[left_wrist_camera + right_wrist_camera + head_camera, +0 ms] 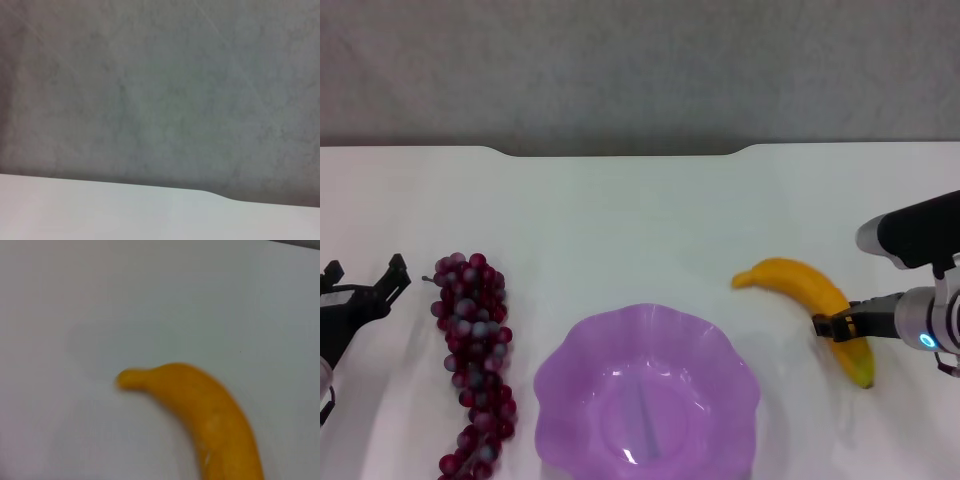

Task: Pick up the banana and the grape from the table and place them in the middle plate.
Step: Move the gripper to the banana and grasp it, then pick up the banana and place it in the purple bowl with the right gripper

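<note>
The banana (800, 285) lies on the white table (640, 220), right of the purple scalloped middle plate (715, 345). My right gripper (830, 326) reaches in from the right and sits across the banana's lower half. The right wrist view shows the banana (210, 415) close up on the table. The grape (472, 350) bunch lies lengthwise left of the plate. My left gripper (362, 285) hovers open just left of the grape, holding nothing. The middle plate holds nothing.
The table's notched far edge (620, 152) runs across the back, with a grey wall (160, 90) behind it. In the left wrist view only the table (100, 210) and that wall appear.
</note>
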Controlling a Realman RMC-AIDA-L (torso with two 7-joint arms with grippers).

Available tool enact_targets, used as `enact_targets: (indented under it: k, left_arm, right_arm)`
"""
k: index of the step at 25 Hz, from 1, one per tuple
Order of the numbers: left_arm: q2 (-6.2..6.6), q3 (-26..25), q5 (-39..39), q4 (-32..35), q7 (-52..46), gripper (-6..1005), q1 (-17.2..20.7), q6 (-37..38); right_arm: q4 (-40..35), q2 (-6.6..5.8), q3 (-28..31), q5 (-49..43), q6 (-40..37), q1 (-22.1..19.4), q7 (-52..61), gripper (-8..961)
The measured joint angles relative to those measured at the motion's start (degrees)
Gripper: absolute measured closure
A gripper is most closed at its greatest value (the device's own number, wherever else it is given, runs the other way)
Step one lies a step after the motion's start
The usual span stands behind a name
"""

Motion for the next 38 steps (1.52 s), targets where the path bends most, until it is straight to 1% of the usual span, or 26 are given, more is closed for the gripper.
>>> enact_targets:
  k: [5,7,11,13,15,16,17,18,20,23,26,27,29,34,38]
  left_arm:
    - [0.07,-0.08,-0.09,-0.27,0.01,104,0.11,0.0]
    - [0.12,-0.15,-0.1,-0.27,-0.09,104,0.25,0.0]
    - [0.16,-0.23,-0.13,-0.28,-0.11,104,0.28,0.0]
    - [0.16,-0.26,-0.14,-0.29,-0.09,104,0.43,-0.01]
    - [0.17,-0.32,-0.19,-0.31,-0.06,104,0.77,-0.01]
    - [0.21,-0.39,-0.22,-0.31,-0.08,104,1.01,-0.01]
    - [0.21,-0.39,-0.22,-0.31,-0.08,104,1.01,-0.01]
    - [0.25,-0.41,-0.22,-0.29,-0.1,104,1.05,-0.01]
    - [0.31,-0.43,-0.23,-0.23,-0.1,104,1.02,-0.01]
    - [0.33,-0.44,-0.23,-0.23,0.01,104,0.84,-0.01]
    - [0.3,-0.43,-0.23,-0.04,0.38,104,0.58,0.0]
    - [0.3,-0.42,-0.23,-0.01,0.36,104,0.57,0.0]
    - [0.33,-0.43,-0.23,0.02,0.2,104,0.56,0.0]
    - [0.25,-0.4,-0.23,0.1,0.16,104,0.08,0.0]
    - [0.19,-0.4,-0.22,0.1,0.11,104,-0.05,0.0]
  right_arm:
    - [0.07,-0.04,-3.5,2.72,-2.18,-0.15,0.08,310]
    - [0.09,-0.1,-4.1,2.96,-2.9,-0.29,0.09,457]
    - [1.05,-0.06,-4.26,2.99,-4.38,-1.55,0.11,459]
    - [3.79,-0.09,-4.59,2.99,-4.44,-3.0,0.12,460]
    - [9.17,-0.21,-4.93,2.85,-2.82,-5.41,0.1,460]
    - [15.65,-0.33,-4.95,2.57,-0.02,-7.88,-0.07,460]
    - [15.65,-0.33,-4.95,2.57,-0.02,-7.88,-0.07,460]
    - [19.35,-0.41,-4.78,2.48,2.08,-9.0,-0.23,459]
    - [25.07,-0.54,-4.54,2.13,6.97,-9.67,-0.48,459]
    - [29.26,-0.58,-4.62,1.3,11.77,-9.12,-0.62,459]
    - [30.71,-0.52,-5.94,1.52,14.27,-7.13,-0.67,459]
    - [30.65,-0.46,-7.41,1.81,14.6,-5.93,-0.68,459]
    - [30.29,-0.33,-10.63,2.62,14.4,-4.05,-0.68,458]
    - [28.99,-0.25,-18.9,3.54,11.44,-1.63,-0.99,458]
    - [26.99,-0.19,-22.28,3.65,10.44,-0.81,-1.03,458]
